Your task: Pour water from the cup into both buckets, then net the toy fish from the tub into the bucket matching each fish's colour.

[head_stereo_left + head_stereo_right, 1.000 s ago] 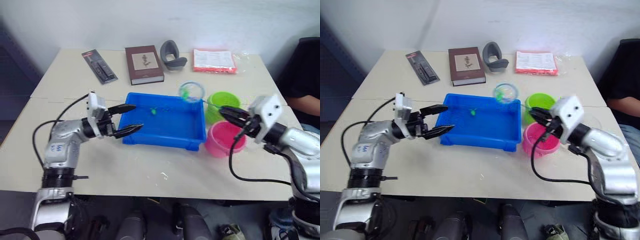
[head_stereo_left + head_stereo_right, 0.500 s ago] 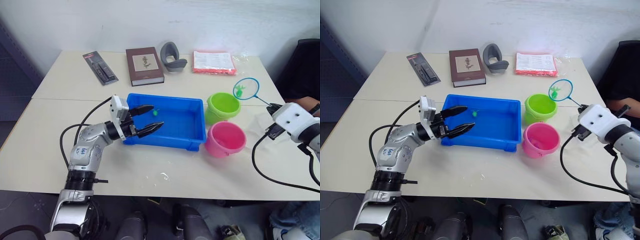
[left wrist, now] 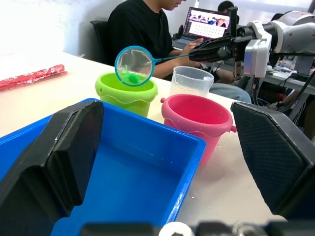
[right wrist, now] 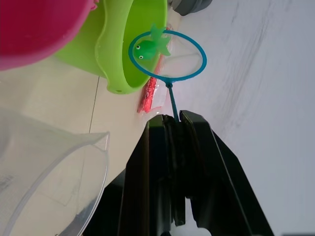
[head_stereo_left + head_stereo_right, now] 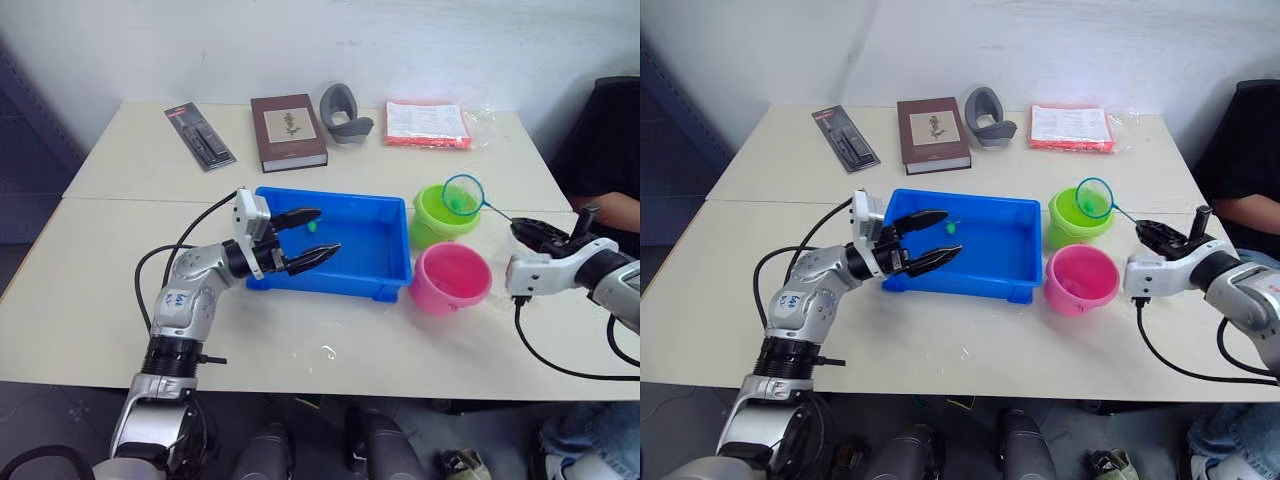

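Your right gripper (image 4: 173, 129) is clamped on the net (image 5: 463, 194) handle, which stretches from it toward the green bucket (image 5: 447, 215); the hoop, carrying a green fish (image 4: 153, 46), hovers right over that bucket's mouth. Left gripper (image 5: 313, 232) gapes over the tub (image 5: 345, 262).

1. The two head views looked forward and down from above the table's (image 5: 300, 330) near edge, taking in both arms, the tub (image 5: 365, 255) and the far wall
2. The left wrist view sat above the tub, facing across it toward the green bucket (image 3: 127, 91), pink bucket (image 3: 197, 118) and net (image 3: 134, 66)
3. The right wrist view looked close along the net (image 4: 167, 55) handle, sharing the green bucket (image 4: 123, 54)
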Tool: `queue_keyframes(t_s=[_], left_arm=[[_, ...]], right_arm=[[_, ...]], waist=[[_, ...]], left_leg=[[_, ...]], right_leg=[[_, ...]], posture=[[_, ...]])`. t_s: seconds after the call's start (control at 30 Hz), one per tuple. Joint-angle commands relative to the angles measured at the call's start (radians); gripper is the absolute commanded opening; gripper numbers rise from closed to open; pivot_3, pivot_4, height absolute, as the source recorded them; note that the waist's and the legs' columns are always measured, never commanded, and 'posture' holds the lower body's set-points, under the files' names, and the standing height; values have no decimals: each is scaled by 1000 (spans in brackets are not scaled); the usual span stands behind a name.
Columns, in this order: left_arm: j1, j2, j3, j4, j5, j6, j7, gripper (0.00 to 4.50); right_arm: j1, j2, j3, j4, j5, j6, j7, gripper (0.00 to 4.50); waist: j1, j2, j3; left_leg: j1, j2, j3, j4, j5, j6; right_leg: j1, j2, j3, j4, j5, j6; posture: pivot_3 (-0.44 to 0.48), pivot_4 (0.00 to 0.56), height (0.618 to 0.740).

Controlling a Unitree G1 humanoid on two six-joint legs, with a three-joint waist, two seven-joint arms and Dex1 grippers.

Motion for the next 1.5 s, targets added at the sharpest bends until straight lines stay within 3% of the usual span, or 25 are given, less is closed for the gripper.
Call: queue_keyframes(t_s=[0.03, 0.17, 0.6, 0.87, 1.0, 1.3, 1.4, 1.5], left_arm=[[-28, -8, -5, -11, -1, -26, -9, 4470], [-40, -15, -6, 1, 2, -38, -9, 4470], [-50, -27, -14, 5, -3, -38, 1, 4470], [-44, -25, -20, 5, -5, -39, -7, 4470], [-44, -31, -9, 10, -1, -51, 12, 4470], [-38, -32, -19, 15, 1, -61, 1, 4470], [-38, -25, -7, 22, 9, -77, 13, 4470], [-39, 25, 33, 56, -4, -98, -26, 4470]], right_arm=[[-37, -38, -12, 14, -49, -19, -72, 0], [-60, -50, -12, 3, -99, -48, -131, 0], [-70, -52, 1, 52, -88, -51, -123, 0], [-42, -33, 43, -18, -78, -111, -116, 0], [-61, -43, -10, 63, -102, -47, -175, 0], [-71, -27, 54, 30, -98, -101, -149, 0], [-85, 12, -8, 33, 40, -76, -128, 0], [-75, 144, 4, -155, 507, 86, 137, 0]], waist=[[-1, 0, 0], [-1, 0, 0], [-3, 0, 0], [-3, 0, 0], [-3, 0, 0], [-3, 0, 0], [-3, 0, 0], [-9, 0, 0]], left_leg=[[0, 0, 0, 0, 0, 0], [0, 0, 0, 0, 0, 0], [0, 0, 1, 0, 0, -1], [1, 0, 1, 0, 0, -1], [1, 0, 1, 0, 0, -1], [1, 0, 1, 0, 0, 0], [1, 0, 1, 0, 0, 0], [3, 2, 2, 0, 0, -1]], right_leg=[[0, 0, 0, 0, 0, 0], [0, 0, 0, 0, 0, 0], [0, 0, 1, 0, 0, 0], [0, 0, 1, 0, 0, 0], [0, 1, 1, 0, 0, 0], [1, 1, 1, 0, 0, 0], [1, 1, 1, 0, 0, 0], [2, 3, 2, 0, 0, 1]], posture=[[0, 150, 740], [0, 150, 740], [0, 150, 740], [0, 150, 740], [0, 150, 740], [0, 150, 740], [0, 150, 740], [0, 150, 740]])
